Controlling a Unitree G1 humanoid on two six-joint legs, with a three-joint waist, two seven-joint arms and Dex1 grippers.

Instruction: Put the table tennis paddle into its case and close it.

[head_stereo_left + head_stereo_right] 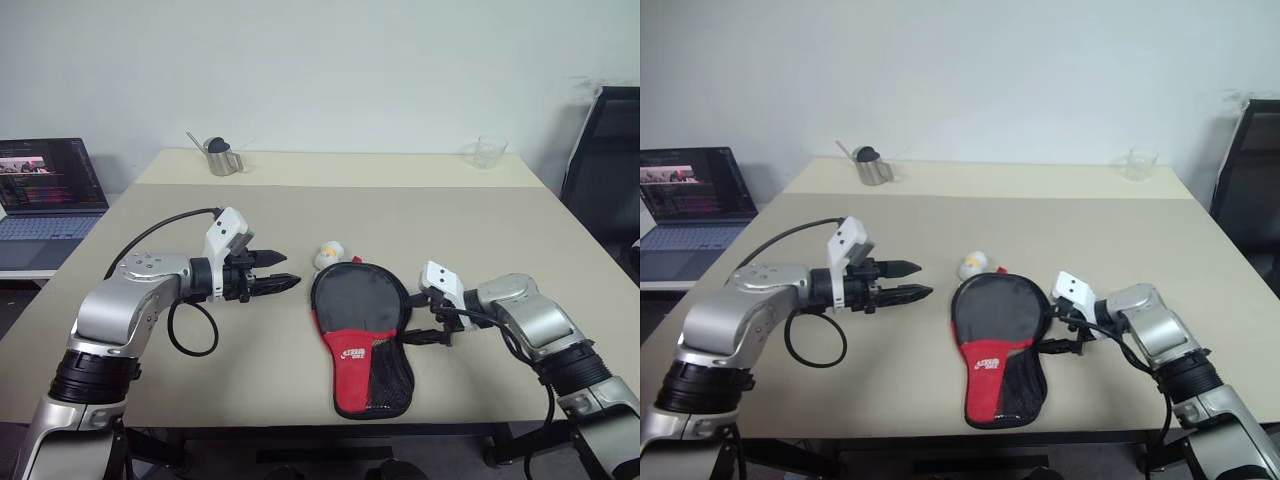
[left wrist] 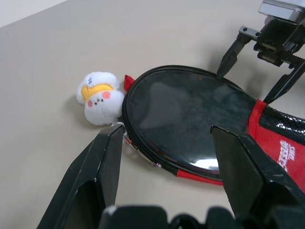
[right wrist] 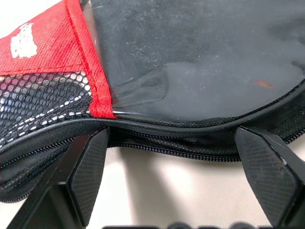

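The case (image 1: 362,335) lies flat near the table's front edge, its round end towards the far side and its red panel and mesh pocket towards me. The table tennis paddle's (image 2: 190,119) dark face shows through the case's clear round front; its handle is hidden. My left gripper (image 1: 290,270) hovers open to the left of the case, pointing at it. My right gripper (image 1: 408,318) stands open at the case's right edge, and the zipper edge (image 3: 167,138) runs between its fingers (image 3: 86,176), its two rows of teeth apart.
A small white plush figure (image 1: 328,256) lies against the case's far left rim. At the table's back stand a metal can (image 1: 222,158) and a clear cup (image 1: 487,152). A laptop (image 1: 45,190) sits off to the left, a black chair (image 1: 605,170) to the right.
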